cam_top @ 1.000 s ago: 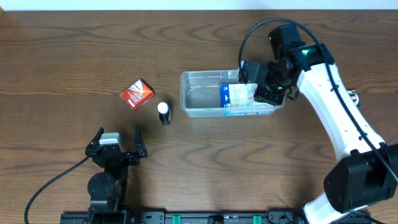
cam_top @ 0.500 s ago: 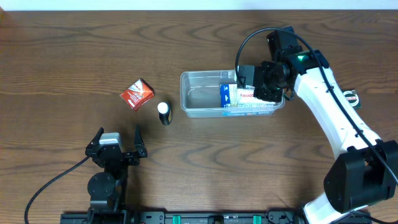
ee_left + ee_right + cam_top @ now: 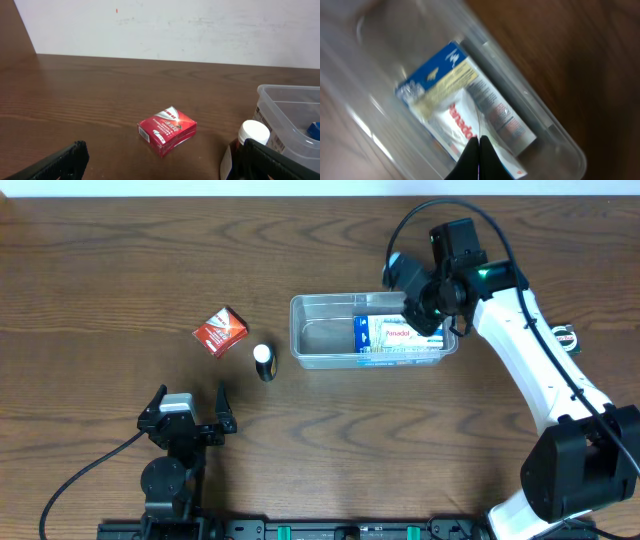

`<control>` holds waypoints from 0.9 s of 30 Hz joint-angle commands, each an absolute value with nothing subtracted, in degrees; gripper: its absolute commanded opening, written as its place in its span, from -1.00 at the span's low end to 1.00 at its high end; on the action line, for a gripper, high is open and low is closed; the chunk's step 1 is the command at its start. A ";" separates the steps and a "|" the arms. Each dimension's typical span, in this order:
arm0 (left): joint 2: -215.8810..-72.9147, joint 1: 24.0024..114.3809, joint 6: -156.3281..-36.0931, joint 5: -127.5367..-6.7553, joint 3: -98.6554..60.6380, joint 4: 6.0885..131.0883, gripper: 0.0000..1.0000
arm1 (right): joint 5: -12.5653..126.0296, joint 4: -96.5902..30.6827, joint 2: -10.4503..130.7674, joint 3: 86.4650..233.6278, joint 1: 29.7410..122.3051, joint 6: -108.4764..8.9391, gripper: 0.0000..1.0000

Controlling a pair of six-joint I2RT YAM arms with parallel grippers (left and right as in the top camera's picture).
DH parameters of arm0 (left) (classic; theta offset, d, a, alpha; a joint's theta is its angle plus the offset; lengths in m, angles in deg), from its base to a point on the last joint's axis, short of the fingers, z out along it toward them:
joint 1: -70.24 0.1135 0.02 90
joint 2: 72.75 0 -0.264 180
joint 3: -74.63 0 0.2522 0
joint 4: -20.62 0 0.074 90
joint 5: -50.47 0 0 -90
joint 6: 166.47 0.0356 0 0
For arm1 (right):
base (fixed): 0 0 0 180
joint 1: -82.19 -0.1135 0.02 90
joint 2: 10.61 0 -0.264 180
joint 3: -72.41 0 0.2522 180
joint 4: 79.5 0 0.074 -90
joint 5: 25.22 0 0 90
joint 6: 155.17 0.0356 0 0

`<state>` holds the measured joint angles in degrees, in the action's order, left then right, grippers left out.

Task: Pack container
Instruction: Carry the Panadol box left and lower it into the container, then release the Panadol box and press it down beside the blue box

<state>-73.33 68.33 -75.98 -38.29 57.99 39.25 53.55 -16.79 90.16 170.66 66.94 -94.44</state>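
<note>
I read the container (image 3: 320, 338) as a clear rectangular plastic tub with rounded corners and a rim. It stands upright and open-topped, just right of centre in the overhead frame. A blue-and-white carton (image 3: 385, 335) lies flat in its right half.

Red box (image 3: 220, 331) flat on wooden table (image 3: 100, 260); white-capped dark bottle (image 3: 263, 362) upright nearby, not touching.

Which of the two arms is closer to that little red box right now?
Left. The left gripper sits open facing the red box; the right gripper, shut, hangs over the container, farther off.
</note>
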 commanded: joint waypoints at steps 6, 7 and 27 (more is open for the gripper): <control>-72.98 68.72 -75.00 -38.91 59.81 40.05 0.96 | 53.73 -20.16 89.87 166.81 66.35 -58.53 -0.97; -72.98 68.72 -75.00 -38.91 59.81 40.08 0.96 | 53.95 -20.44 89.87 166.22 66.33 -57.20 -0.97; -72.98 68.72 -75.00 -38.91 59.81 40.05 0.96 | 69.29 -32.86 90.14 156.49 64.10 -42.99 -0.97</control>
